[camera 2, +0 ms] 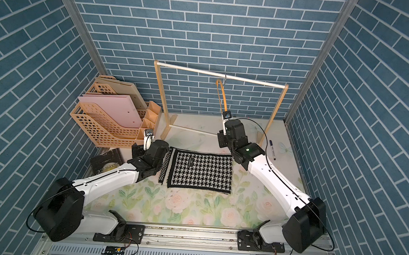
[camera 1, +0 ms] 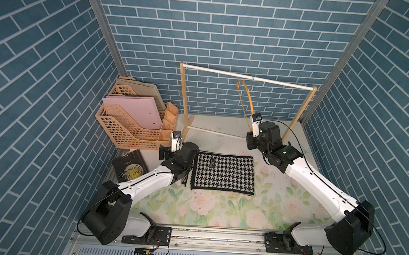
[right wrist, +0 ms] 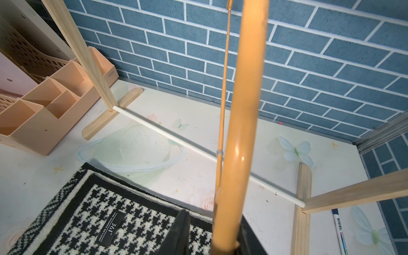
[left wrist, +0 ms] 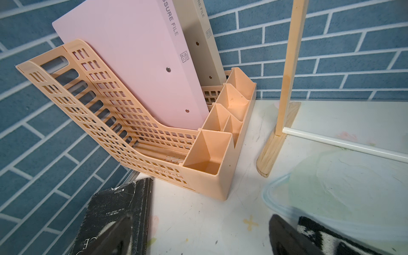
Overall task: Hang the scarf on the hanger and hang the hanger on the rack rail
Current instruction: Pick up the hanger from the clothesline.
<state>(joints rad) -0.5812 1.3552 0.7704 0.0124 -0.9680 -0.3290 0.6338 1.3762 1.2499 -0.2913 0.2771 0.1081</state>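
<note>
Black-and-white houndstooth scarf [camera 1: 223,173], tan hanger [right wrist: 245,110]

blue brick-print walls [camera 1: 230,24]; floral tabletop [camera 1: 217,207] — wooden rack [camera 1: 183,94] behind

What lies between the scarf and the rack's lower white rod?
Nothing lies there: only bare table with a faint printed planet separates the scarf from the rod, clearest in the right wrist view.

Over in the far-left corner of the floral worktop [camera 1: 217,207] stands a peach plastic file organiser [camera 1: 129,130], with a pink folder [camera 1: 133,110] upright in it and a beige folder [left wrist: 198,33] just behind. In front of that, along the left edge, a black book [camera 1: 128,165] lies flat. A wooden rack frame [camera 1: 246,78] with white rods spans the far edge. Near the right edge, a marker pen [camera 2: 272,150] lies beside the frame's foot.
</note>
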